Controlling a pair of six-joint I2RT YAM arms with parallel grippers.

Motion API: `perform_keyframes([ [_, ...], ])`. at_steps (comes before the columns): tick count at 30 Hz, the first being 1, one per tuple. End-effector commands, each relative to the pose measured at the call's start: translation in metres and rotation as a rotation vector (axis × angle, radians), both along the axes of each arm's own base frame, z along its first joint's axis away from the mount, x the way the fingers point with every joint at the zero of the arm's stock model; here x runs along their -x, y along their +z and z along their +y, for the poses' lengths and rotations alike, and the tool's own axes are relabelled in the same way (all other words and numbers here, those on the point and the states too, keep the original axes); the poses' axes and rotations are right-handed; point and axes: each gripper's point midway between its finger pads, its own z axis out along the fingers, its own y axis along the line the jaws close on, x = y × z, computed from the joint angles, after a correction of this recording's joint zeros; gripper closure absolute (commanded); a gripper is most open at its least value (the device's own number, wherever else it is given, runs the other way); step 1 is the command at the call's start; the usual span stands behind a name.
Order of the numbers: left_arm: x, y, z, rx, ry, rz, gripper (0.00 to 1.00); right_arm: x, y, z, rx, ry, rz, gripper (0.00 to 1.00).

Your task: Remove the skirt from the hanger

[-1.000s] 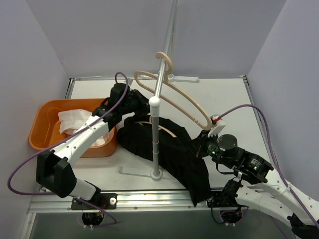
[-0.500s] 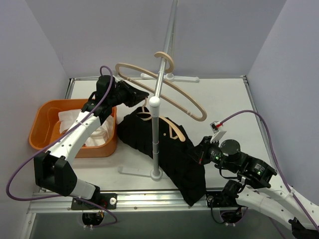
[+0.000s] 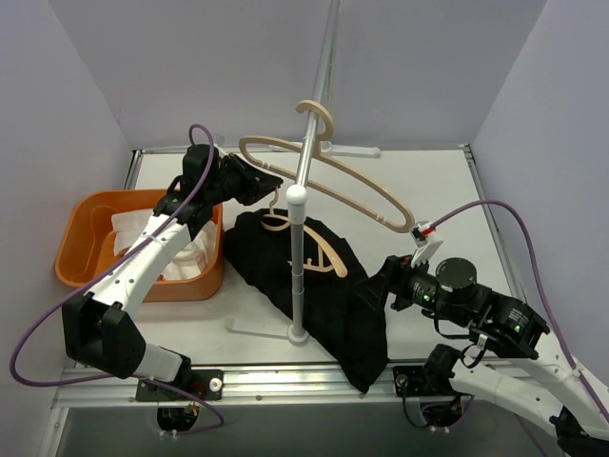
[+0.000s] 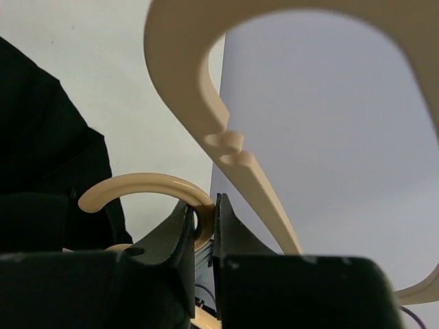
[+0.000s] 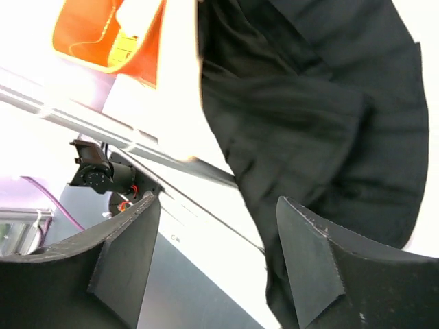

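Skirt [image 3: 328, 305], black, lies crumpled on the surface [image 3: 433, 190] around the foot of the stand [image 3: 297, 276], its hem reaching the near edge. Hanger [image 3: 284, 221], pale wood, hangs from the left gripper above the skirt; whether the skirt is attached to it cannot be told. Left gripper [image 4: 204, 209]: jaws nearly together, clamped on the hanger's hook, as the wrist view shows. Right gripper [image 5: 218, 205]: jaws wide apart, nothing between them, hovering over the skirt's right side near the hem. Second hanger [image 3: 352, 186] hangs bare and tilted from the stand's top, above the skirt. Orange bin [image 3: 81, 257] sits at left, holding white cloth [image 3: 138, 233], just beside the skirt.
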Motion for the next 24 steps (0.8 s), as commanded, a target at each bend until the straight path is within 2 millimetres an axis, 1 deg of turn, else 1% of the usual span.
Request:
perform_keyframes([
  [1,0.008,0.033,0.001,-0.032,0.001,-0.120,0.98,-0.005,0.016,0.008,0.054,0.069,-0.082,0.37],
  [3,0.014,0.030,-0.005,-0.047,-0.015,-0.115,0.98,-0.010,0.023,0.019,0.048,0.094,-0.094,0.42],
  [5,0.017,0.028,-0.009,-0.061,-0.023,-0.120,0.98,-0.016,0.024,0.031,0.049,0.112,-0.101,0.47],
  [7,0.022,0.027,-0.015,-0.063,-0.036,-0.118,0.98,-0.022,0.024,0.037,0.056,0.118,-0.109,0.49],
  [8,0.024,0.027,-0.017,-0.063,-0.041,-0.119,0.98,-0.025,0.024,0.044,0.053,0.130,-0.112,0.50],
  [9,0.027,0.027,-0.021,-0.064,-0.053,-0.120,0.98,-0.027,0.023,0.046,0.055,0.131,-0.114,0.50],
  [11,0.031,0.028,-0.023,-0.064,-0.056,-0.121,0.98,-0.033,0.020,0.052,0.065,0.136,-0.122,0.50],
  [15,0.038,0.028,-0.027,-0.063,-0.068,-0.123,0.98,-0.033,0.015,0.064,0.060,0.180,-0.111,0.49],
  [17,0.040,0.027,-0.030,-0.061,-0.075,-0.122,0.98,-0.034,0.010,0.068,0.060,0.186,-0.103,0.49],
  [19,0.042,0.027,-0.034,-0.056,-0.084,-0.118,0.98,-0.035,0.010,0.072,0.049,0.189,-0.102,0.49],
  [20,0.043,0.028,-0.036,-0.051,-0.087,-0.121,0.98,-0.036,0.005,0.073,0.053,0.192,-0.095,0.49],
  [21,0.043,0.029,-0.038,-0.047,-0.091,-0.122,0.98,-0.035,0.006,0.076,0.042,0.202,-0.097,0.49],
  [24,0.047,0.031,-0.045,-0.042,-0.107,-0.127,0.98,-0.035,-0.006,0.083,0.044,0.220,-0.069,0.51],
])
